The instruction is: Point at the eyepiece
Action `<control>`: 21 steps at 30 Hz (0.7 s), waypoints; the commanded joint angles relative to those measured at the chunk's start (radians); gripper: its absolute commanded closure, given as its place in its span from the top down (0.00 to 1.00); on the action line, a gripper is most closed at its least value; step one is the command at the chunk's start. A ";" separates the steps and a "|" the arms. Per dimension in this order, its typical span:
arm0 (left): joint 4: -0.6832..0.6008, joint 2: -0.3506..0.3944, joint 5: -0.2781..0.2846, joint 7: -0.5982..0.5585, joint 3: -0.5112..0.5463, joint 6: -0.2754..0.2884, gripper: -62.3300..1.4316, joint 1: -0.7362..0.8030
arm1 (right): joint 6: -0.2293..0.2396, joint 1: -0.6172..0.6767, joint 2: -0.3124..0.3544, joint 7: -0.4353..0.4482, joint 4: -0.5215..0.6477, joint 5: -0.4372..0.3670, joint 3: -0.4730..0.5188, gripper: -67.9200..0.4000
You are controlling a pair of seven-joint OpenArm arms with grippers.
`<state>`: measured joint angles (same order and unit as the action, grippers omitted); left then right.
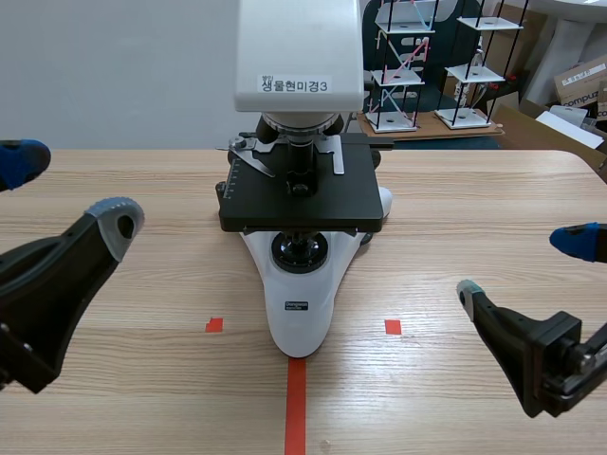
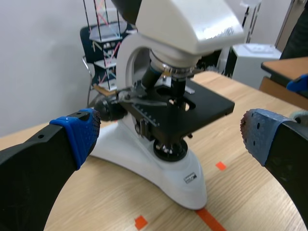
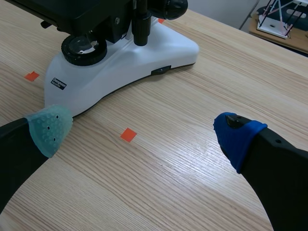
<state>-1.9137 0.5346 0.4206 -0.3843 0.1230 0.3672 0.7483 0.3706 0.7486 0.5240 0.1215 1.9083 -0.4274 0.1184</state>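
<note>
Find left end effector (image 1: 71, 190) and right end effector (image 1: 524, 267) both spread, pinching nothing. Look high at 12 o'clock, atop microscope (image 1: 302, 190): probably eyepiece (image 2: 126, 8), seemingly nearer left.

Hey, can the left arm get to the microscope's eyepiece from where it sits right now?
Probably yes. The left gripper is open, low beside the microscope, with nothing between them. The eyepiece shows only as a dark tube atop the head, so the arm would have to rise.
</note>
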 commanded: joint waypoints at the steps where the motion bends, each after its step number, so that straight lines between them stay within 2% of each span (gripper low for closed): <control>1: -0.012 0.000 0.010 -0.014 0.001 -0.002 0.99 0.002 | -0.003 0.002 0.010 0.015 0.015 -0.007 0.005 0.97; 18: -0.012 0.000 0.003 -0.014 0.001 -0.003 0.99 0.002 | -0.003 0.002 0.010 0.025 0.015 -0.007 0.005 0.96; 19: -0.012 0.000 0.003 -0.014 0.001 -0.003 0.99 0.002 | -0.003 0.002 0.011 0.029 0.015 -0.007 0.005 0.94; 21: -0.012 0.000 0.003 -0.014 0.001 -0.003 0.99 0.002 | -0.003 0.002 0.011 0.045 0.015 -0.007 0.006 0.84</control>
<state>-1.9137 0.5346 0.4198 -0.3855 0.1230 0.3672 0.7483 0.3706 0.7486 0.5240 0.1452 1.9083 -0.4271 0.1184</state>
